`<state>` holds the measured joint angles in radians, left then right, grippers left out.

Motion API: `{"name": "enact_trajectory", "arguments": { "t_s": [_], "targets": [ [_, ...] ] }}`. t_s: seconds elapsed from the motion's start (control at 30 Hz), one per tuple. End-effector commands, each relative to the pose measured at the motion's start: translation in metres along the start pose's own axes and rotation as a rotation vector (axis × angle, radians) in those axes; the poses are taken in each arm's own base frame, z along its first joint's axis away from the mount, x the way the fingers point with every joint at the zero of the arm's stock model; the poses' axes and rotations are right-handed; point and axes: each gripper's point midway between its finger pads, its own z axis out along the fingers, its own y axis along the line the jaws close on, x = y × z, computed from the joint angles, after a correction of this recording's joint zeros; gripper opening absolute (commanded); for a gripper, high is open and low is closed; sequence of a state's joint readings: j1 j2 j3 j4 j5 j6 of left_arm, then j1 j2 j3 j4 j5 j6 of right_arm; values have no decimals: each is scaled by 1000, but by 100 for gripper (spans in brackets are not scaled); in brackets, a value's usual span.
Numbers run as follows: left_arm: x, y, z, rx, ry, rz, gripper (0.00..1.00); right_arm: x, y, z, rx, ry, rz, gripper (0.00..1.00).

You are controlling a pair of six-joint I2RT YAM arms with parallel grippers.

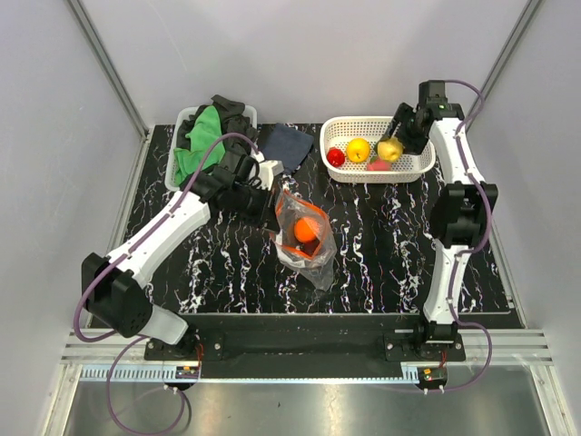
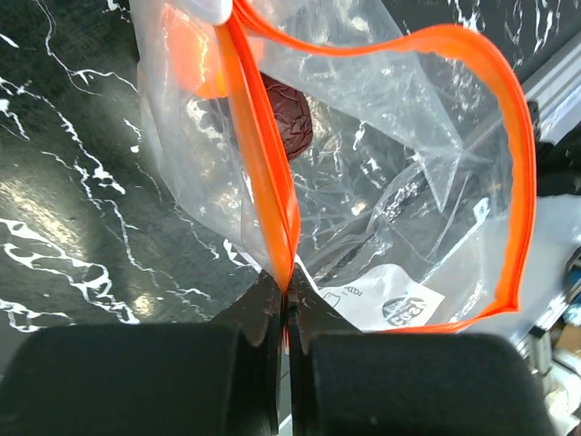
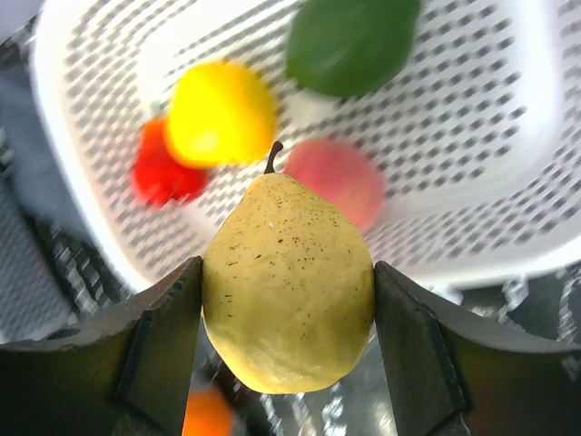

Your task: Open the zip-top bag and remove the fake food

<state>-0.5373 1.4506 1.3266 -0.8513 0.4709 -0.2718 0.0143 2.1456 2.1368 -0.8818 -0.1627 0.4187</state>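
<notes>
The zip-top bag [image 1: 307, 241] lies mid-table with its mouth open. My left gripper [image 1: 272, 204] is shut on its red-orange zip strip [image 2: 263, 154], pinched at the fingertips [image 2: 288, 295]. Inside the bag are an orange fruit [image 1: 306, 230] and a dark brown piece [image 2: 289, 118]. My right gripper [image 1: 401, 134] is shut on a yellow speckled pear [image 3: 289, 282], held over the white basket [image 1: 363, 121]. In the basket [image 3: 454, 136] lie red [image 3: 163, 173], yellow [image 3: 222, 113], pink [image 3: 336, 182] and green [image 3: 349, 41] fake food.
A second white basket [image 1: 172, 168] at the back left holds green and black cloths. A dark blue cloth [image 1: 286, 145] lies between the two baskets. The black marbled table [image 1: 390, 254] ends at metal rails on the near side.
</notes>
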Motion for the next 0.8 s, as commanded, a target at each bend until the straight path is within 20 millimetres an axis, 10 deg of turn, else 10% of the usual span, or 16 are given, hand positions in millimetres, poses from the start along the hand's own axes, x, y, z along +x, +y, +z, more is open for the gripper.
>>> {"name": "enact_trajectory", "arguments": {
  "t_s": [0.0,0.2,0.47,0.77],
  "targets": [
    [3,-4,-8,60,-1,104,0,-38,-29,6,116,-61,-39,3],
    [-4,-6,-12,82,-13,100,0,-44,-49,33,184,-42,-73,22],
    [-23,-8,-12,60,-42,47,0,-41,-53,32,177,-16,-65,86],
    [-50,-25,-13,98,-72,-71,0,-21,-42,-13,153,44,-67,100]
  ]
}}
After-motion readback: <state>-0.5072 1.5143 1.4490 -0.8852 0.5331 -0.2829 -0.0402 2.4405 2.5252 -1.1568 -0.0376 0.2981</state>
